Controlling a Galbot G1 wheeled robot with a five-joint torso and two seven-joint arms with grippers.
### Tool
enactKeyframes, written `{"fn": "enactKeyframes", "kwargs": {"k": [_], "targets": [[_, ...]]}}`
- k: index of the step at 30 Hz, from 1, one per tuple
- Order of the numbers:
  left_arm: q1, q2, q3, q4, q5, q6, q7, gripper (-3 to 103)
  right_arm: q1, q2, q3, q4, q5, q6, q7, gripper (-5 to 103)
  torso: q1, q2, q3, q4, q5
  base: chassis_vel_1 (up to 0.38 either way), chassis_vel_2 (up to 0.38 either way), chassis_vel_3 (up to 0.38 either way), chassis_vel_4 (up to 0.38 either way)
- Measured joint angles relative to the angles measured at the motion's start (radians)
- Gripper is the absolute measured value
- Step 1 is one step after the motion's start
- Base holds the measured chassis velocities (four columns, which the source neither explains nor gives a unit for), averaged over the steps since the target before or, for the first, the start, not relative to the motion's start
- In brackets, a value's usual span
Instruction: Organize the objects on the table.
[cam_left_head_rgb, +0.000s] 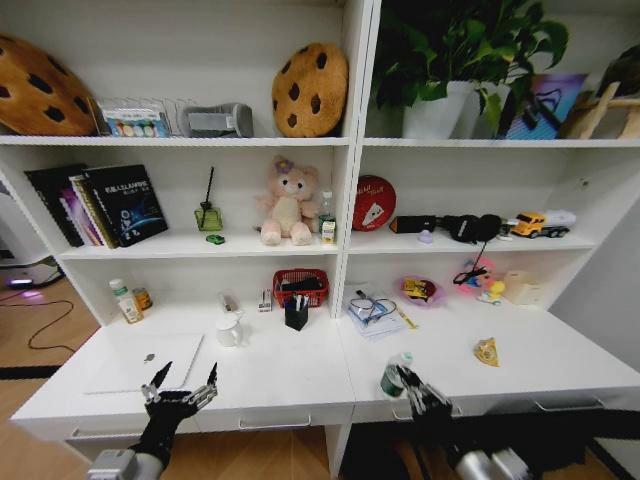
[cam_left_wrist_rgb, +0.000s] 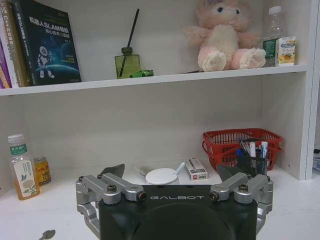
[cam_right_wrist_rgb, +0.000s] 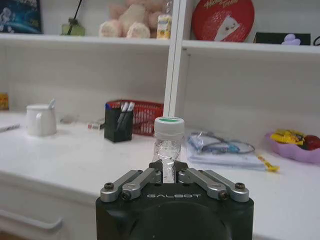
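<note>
My right gripper (cam_left_head_rgb: 415, 388) is shut on a small clear bottle with a green cap (cam_left_head_rgb: 396, 374), held upright over the front edge of the white table (cam_left_head_rgb: 300, 385). From the right wrist the bottle (cam_right_wrist_rgb: 168, 142) stands between the closed fingers (cam_right_wrist_rgb: 150, 176). Over the table's front left, my left gripper (cam_left_head_rgb: 186, 380) is open and holds nothing, just in front of the slim silver laptop (cam_left_head_rgb: 140, 360). A black holder (cam_left_head_rgb: 296, 314) keeps the pens. The green toy car (cam_left_wrist_rgb: 141, 73) sits on the shelf beside a diffuser.
A white mug (cam_left_head_rgb: 229, 329) with a spoon, a red basket (cam_left_head_rgb: 300, 285), papers with a cable (cam_left_head_rgb: 375, 313), a pink bowl (cam_left_head_rgb: 420, 290) and a yellow wedge (cam_left_head_rgb: 487, 351) share the desktop. A tea bottle (cam_left_wrist_rgb: 22, 167) and small can (cam_left_wrist_rgb: 41, 170) stand back left.
</note>
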Motion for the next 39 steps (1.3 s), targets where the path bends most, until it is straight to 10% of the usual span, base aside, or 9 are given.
{"fn": "enactKeyframes", "kwargs": {"k": [6,26,39], "targets": [[0.0,0.0,0.0,0.0,0.0,0.0,0.0,100,-0.045,0.039,-0.061,-0.192,-0.12,0.149,-0.002,10,0.0,0.0,0.0,0.0003,0.0004,0.0,0.0,0.0,0.0],[0.0,0.0,0.0,0.0,0.0,0.0,0.0,100,0.643,0.112,-0.1,-1.179,-0.221,0.457,-0.039,8,0.0,0.0,0.0,0.0005,0.0002,0.0,0.0,0.0,0.0],[0.0,0.0,0.0,0.0,0.0,0.0,0.0,100,0.66,0.111,-0.111,-1.201,-0.188,0.456,-0.023,57,0.0,0.0,0.0,0.0003,0.0005,0.0,0.0,0.0,0.0]]}}
